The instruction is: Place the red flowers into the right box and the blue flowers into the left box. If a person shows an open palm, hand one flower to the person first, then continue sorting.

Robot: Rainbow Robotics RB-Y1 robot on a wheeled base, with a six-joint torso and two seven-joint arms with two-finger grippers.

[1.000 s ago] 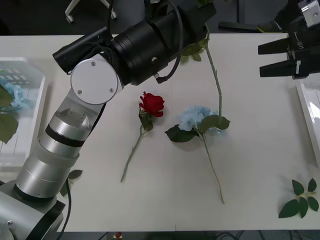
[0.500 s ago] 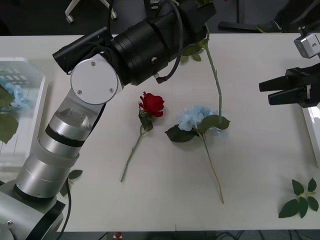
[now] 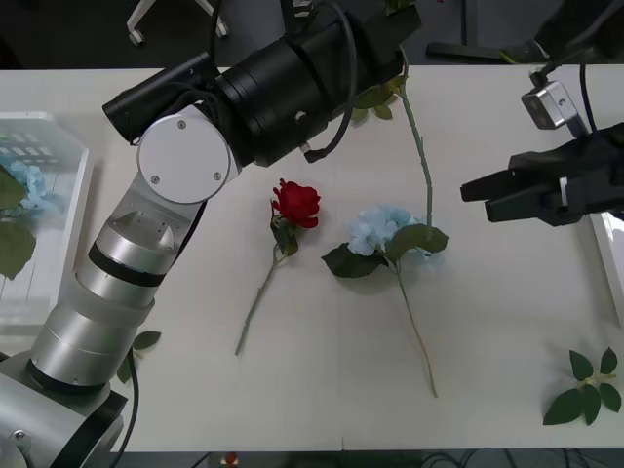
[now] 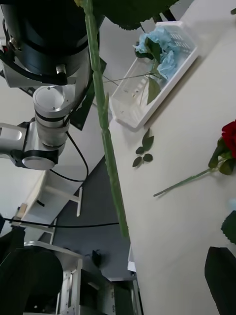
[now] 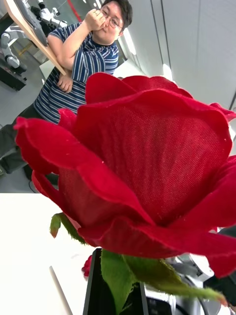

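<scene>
Green stem (image 3: 421,156) between gripper (image 3: 478,198) and rose (image 3: 295,203)

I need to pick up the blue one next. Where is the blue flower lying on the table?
In the front view the blue flower lies near the table's middle, just right of the loose red rose, with the right gripper off to its right.

Front camera looks down from above the table (image 3: 322,390); the left wrist camera looks at the held rose's bloom, the right one across the table, with the stem in view.
</scene>
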